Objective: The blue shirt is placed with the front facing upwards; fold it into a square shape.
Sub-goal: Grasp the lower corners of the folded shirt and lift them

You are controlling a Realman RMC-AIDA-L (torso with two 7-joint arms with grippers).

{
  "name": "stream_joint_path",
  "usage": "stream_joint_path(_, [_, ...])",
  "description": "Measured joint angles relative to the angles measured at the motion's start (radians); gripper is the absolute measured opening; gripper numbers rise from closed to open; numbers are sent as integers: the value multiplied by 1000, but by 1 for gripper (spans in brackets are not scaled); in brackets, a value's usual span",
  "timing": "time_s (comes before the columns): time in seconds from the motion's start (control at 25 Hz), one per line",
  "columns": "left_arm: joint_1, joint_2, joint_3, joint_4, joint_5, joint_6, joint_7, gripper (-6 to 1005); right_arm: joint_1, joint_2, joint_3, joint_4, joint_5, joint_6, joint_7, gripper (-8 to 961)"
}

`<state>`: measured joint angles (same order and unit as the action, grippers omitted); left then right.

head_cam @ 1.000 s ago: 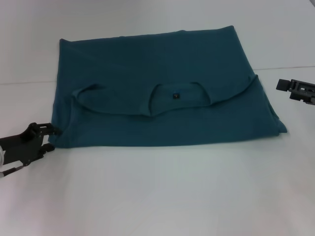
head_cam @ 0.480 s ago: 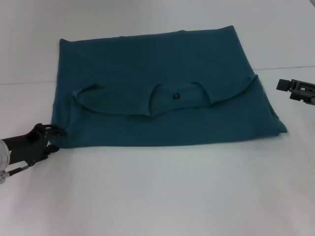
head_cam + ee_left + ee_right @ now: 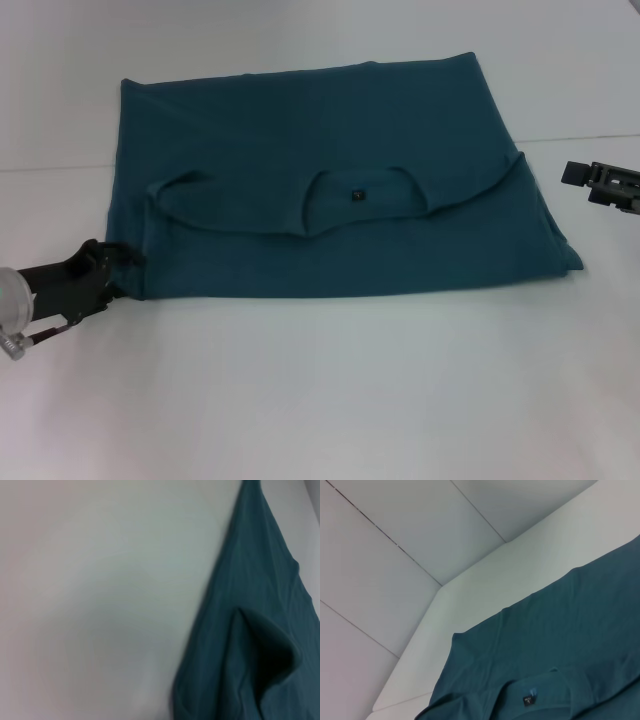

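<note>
Teal-blue cotton fills the middle of the head view: the blue shirt [image 3: 330, 190] lies flat on the white tabletop [image 3: 330, 390], folded into a wide band, with its collar [image 3: 360, 195] and a small black label [image 3: 358, 195] turned up near the centre. The left claw [image 3: 118, 270] sits at the shirt's near left corner, its dark fingers [image 3: 108, 262] touching the hem; whether they are pinching the cloth or only resting against it cannot be told. The right claw [image 3: 580, 176] hangs well apart from the shirt's right edge, partly cut off by the picture border, and its opening is not readable either.

The left wrist view adds what the head camera misses: a close look at the shirt's edge [image 3: 250, 630] against the bare tabletop [image 3: 100, 605], with a raised, hollow fold [image 3: 270, 655] of fabric standing up from the surface. No fingers appear here.

The right wrist view shows the shirt [image 3: 560, 655] from the right side, the label [image 3: 528, 699] low in the picture, and pale wall panels [image 3: 385, 555] behind the tabletop [image 3: 520, 565]. The shirt's lower part is cut off.
</note>
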<state>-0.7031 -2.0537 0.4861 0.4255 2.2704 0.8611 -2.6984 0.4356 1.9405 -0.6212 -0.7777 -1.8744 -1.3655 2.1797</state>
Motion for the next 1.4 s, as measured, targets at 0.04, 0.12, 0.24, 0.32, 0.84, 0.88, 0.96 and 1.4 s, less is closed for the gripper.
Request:
stream_joint_path(0.04, [-3,1,0,-4,0,-1,2,519,0,0,0,0,0,-1,0,848])
stream_joint_path(0.12, [-10,2,0,-10,2,-4,3,519,0,0,0,0,0,-2,0,847])
stream_joint_path(0.24, [-12,2,0,-12,4,-4,3,520,0,0,8,0,1,-6,0,845])
stream_joint_path(0.32, [-13,2,0,-13,3,-4,3,520,0,0,16,0,1,-9,0,844])
stream_joint_path(0.84, [-14,2,20,-4,8,16,37,520,0,0,34,0,2,-24,-1,836])
stream_joint_path(0.88, [-15,2,24,1,8,23,45,520,0,0,34,0,1,-24,-1,835])
stream_joint_path(0.96, [-15,3,39,10,8,34,53,521,0,0,37,0,1,-29,-1,834])
stream_joint_path(1.4, [-9,4,89,35,40,25,45,521,-1,0,50,0,-1,-37,-2,827])
